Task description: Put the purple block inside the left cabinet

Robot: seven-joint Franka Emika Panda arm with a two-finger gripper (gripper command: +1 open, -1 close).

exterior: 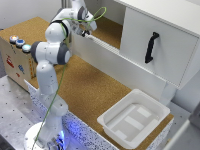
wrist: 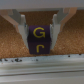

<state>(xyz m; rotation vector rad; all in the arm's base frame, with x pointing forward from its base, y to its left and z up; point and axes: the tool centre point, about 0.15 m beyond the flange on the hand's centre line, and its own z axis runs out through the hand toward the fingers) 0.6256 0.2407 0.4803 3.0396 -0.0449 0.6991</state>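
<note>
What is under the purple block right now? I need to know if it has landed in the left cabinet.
In the wrist view, the purple block sits between the hand's fingers, with the left cabinet's cork floor around it. The block covers its own underside, so contact cannot be judged.

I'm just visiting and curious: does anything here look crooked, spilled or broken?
Nothing stands out. The purple block sits squarely between the gripper fingers over the cork floor of the left cabinet. The white tray lies empty on the cork table, and the cabinet door looks intact.
</note>
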